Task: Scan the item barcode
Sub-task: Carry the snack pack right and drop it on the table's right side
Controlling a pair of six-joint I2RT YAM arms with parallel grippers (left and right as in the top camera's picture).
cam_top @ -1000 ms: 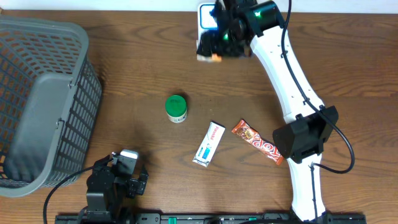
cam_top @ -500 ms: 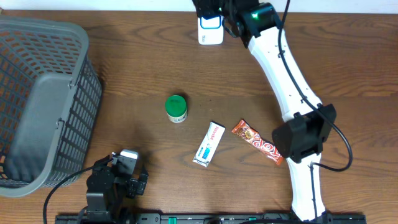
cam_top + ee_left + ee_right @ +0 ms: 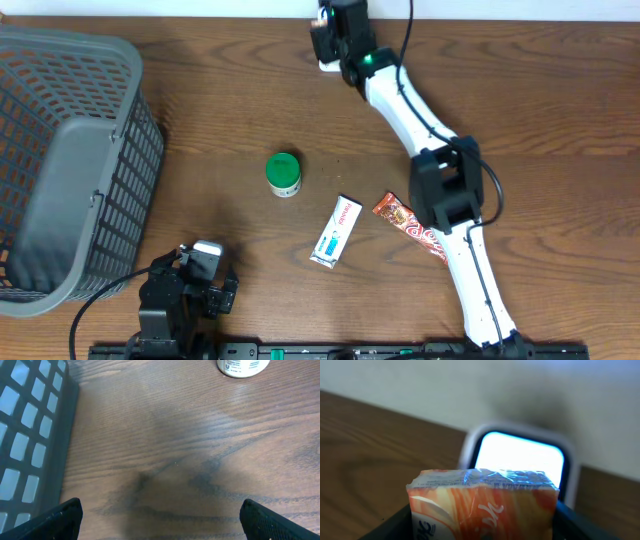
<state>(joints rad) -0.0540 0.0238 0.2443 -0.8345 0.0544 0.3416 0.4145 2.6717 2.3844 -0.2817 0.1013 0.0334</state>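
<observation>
My right gripper [image 3: 482,527] is shut on an orange-and-white packet [image 3: 482,502], its dark fingers pressed against both sides. Right behind the packet stands the white scanner [image 3: 520,455] with its window lit bright. From above, the right gripper [image 3: 335,35] hangs over the scanner [image 3: 326,64] at the table's far edge, hiding most of it. My left gripper [image 3: 160,520] is open over bare wood, with nothing between its fingers. In the overhead view the left gripper [image 3: 190,285] rests near the front left.
A grey mesh basket [image 3: 60,160] fills the left side, its wall [image 3: 30,435] close to my left gripper. A green-lidded bottle [image 3: 284,174], a white-and-blue packet [image 3: 336,231] and a red snack bar [image 3: 410,228] lie mid-table.
The right arm has moved straight back with the packet, now sitting over the scanner at the far edge. The left arm has not moved.
</observation>
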